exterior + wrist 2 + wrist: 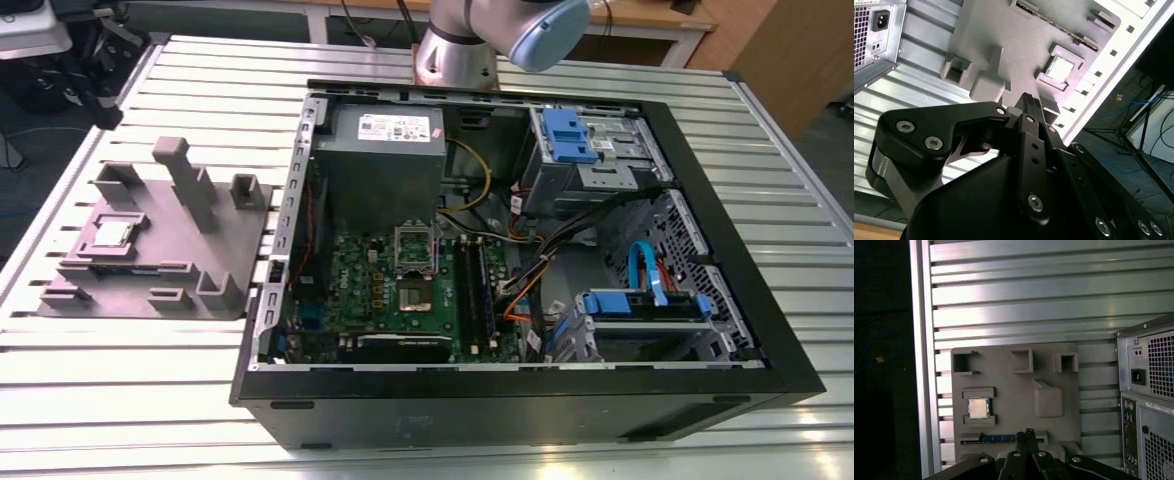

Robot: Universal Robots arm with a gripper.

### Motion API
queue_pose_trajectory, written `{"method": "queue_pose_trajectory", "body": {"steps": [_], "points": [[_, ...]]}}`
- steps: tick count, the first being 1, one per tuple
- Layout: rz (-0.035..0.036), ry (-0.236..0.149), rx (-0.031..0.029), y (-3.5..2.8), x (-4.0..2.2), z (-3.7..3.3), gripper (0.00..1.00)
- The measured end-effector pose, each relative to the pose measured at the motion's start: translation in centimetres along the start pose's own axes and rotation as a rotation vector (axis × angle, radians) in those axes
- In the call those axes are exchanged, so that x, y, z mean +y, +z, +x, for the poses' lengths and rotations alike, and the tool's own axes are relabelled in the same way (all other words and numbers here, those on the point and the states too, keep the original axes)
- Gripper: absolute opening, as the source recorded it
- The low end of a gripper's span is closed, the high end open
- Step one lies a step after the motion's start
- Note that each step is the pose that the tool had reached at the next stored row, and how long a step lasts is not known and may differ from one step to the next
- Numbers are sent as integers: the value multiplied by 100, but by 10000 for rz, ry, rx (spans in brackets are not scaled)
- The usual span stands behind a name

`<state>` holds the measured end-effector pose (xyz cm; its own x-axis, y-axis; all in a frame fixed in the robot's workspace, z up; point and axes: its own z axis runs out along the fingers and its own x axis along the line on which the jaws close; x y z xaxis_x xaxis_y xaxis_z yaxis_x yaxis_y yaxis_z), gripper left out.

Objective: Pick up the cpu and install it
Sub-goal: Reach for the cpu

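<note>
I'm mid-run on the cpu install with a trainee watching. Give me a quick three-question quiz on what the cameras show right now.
1. True or false: the gripper holds the cpu.
2. Pick one. The cpu lies: A) in the motherboard socket; B) in a recess of the grey holder block; C) on the bare table slats.
3. Fill in: the grey holder block stands to the exterior view's ____ of the computer case.

Key: 1 false; 2 B; 3 left.

Silvery cpu [978, 408], grey holder block [1014, 390]
</note>
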<state>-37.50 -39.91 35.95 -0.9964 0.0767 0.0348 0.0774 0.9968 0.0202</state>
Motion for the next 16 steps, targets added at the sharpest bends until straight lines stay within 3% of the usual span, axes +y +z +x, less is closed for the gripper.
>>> {"method": "queue_pose_trajectory", "body": {"steps": [16], "points": [[0, 0, -1, 2, -4, 58, 10]]}}
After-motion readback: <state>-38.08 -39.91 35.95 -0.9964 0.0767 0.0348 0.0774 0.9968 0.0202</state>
